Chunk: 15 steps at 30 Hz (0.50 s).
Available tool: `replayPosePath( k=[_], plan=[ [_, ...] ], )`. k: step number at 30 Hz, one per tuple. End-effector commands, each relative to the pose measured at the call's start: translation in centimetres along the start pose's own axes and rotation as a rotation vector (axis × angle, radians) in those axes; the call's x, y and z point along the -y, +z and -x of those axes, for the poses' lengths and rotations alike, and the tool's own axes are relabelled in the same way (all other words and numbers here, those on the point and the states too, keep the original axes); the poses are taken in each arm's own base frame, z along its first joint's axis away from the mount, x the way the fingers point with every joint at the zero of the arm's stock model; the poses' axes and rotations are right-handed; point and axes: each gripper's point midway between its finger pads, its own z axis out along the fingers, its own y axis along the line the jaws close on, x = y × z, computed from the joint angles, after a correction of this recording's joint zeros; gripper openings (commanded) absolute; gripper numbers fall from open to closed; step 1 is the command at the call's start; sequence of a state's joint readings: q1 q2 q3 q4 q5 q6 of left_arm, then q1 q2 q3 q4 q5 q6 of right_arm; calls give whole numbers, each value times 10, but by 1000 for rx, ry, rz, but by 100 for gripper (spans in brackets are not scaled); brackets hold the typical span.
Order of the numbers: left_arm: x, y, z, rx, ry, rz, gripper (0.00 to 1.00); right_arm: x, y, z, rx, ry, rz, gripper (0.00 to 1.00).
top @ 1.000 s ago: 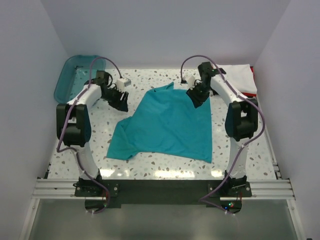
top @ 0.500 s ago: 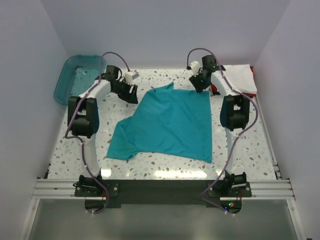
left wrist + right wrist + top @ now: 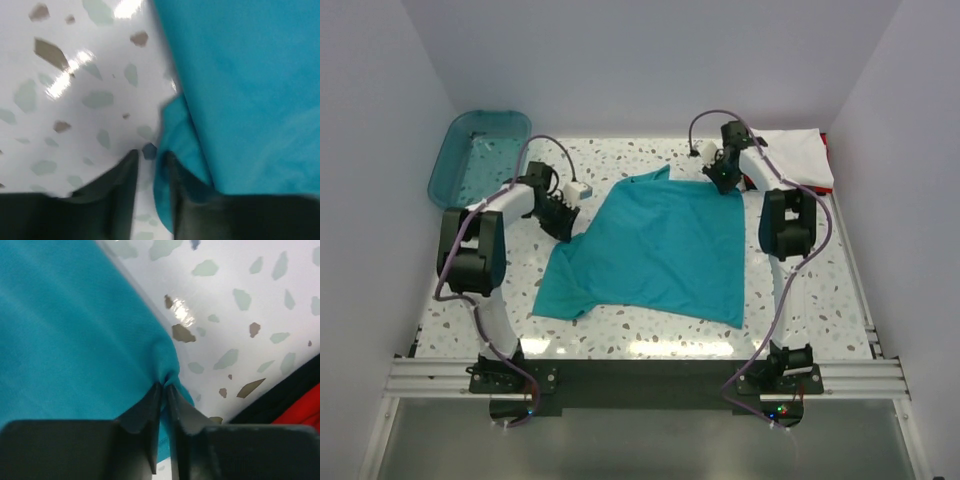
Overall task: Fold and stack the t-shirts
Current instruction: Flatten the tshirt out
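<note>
The teal-blue t-shirt lies spread on the table, rumpled at its left side. My left gripper is low at the shirt's left edge. In the left wrist view its jaws stand a little apart, with a fold of the shirt's edge against the right finger and bare table in the gap. My right gripper is at the shirt's far right corner. The right wrist view shows it shut, pinching the teal cloth. A white t-shirt lies folded at the back right on a red one.
A translucent teal plastic bin stands at the back left corner. White walls close in the table on three sides. A strip of red cloth shows beside the right gripper in the right wrist view.
My left gripper has moved from the back of the table toward me and down to the shirt's left edge. My right gripper has settled on the shirt's far right corner.
</note>
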<state>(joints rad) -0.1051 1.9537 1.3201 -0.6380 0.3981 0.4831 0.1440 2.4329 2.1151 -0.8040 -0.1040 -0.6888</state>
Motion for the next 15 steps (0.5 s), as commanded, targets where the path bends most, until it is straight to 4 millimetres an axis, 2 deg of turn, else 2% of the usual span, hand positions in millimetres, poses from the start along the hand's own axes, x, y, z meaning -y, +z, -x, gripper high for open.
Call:
replayPosePath(
  k=[1,3,4,5,6,7,8,9,10,11,12,13,14,15],
  plan=[
    [12,-16,-74,-209,25,0,20,-35,-17,-34,-106,-31,151,8],
    [18,-30,-94,-226,39,12,3,-50,-37,-39,-112,-37,206,0],
    [14,-38,-101,-217,27,32,0,-59,-44,-37,-94,-33,239,0],
    [13,-45,-106,-209,33,48,0,-72,-49,-47,-110,-31,281,0],
    [17,-56,-115,-205,68,61,0,-79,-71,-45,-91,-38,295,0],
    [22,-61,-120,-209,98,56,0,-91,-79,-47,-78,-44,335,0],
    [34,-68,-131,-237,126,18,0,-105,-84,-62,-104,-66,377,0],
    [44,-77,-120,-173,213,-22,0,-115,-92,-70,-122,-85,403,0],
    [45,-82,-106,-121,240,-22,0,-127,-104,-82,-135,-91,423,0],
    [43,-87,-85,-54,263,-4,7,-132,-109,-90,-144,-121,434,0],
    [41,-99,-41,79,271,8,25,-138,-114,-98,-159,-130,448,0],
    [44,-101,-11,152,285,9,53,-147,-121,-109,-173,-137,459,0],
    [36,-104,30,264,314,51,57,-150,-123,-115,-179,-148,462,0],
    [43,-102,75,338,295,34,57,-152,-126,-117,-177,-151,459,0]
  ],
)
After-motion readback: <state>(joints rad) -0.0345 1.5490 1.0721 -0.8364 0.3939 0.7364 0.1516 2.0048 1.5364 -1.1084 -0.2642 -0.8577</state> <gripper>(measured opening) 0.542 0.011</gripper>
